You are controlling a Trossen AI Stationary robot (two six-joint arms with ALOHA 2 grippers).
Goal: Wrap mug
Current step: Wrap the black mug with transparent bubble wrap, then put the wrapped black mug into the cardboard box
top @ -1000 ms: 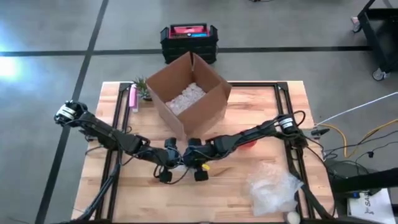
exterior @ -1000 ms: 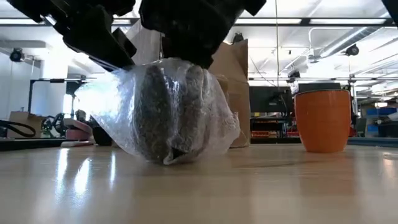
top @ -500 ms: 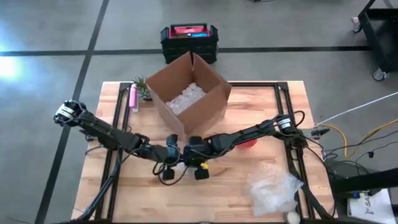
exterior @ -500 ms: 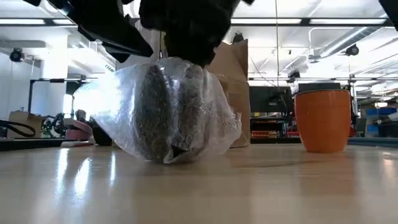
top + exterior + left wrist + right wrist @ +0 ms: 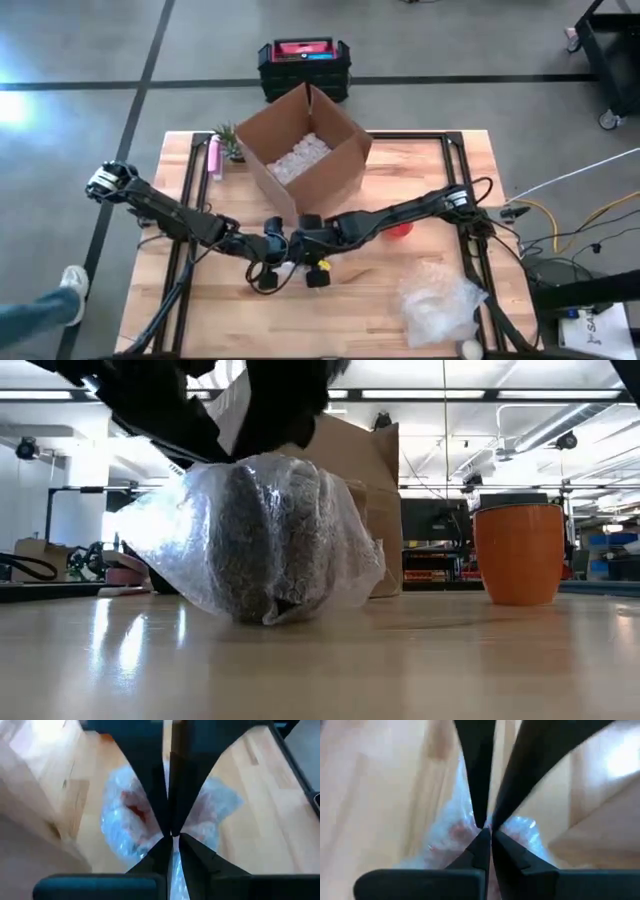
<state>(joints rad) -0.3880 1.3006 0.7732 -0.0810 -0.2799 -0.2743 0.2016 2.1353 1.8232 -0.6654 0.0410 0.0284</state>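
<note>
Both tools pinching bubble wrap (image 5: pixel 250 540), no writing

mug (image 5: pixel 262 540) | in clear bubble wrap (image 5: pixel 330 545) | on tbl, mid-front

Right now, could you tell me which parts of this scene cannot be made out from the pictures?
- Wrapped mug: bubble wrap hides its shape in the low view; both arms cover it in the high view.
- Left gripper and right gripper: fingertips meet over the wrap, but the pinched layer is blurred.
- Orange cup: the right arm hides most of it in the high view.
- Cardboard box: its white filling is too small to identify.
</note>
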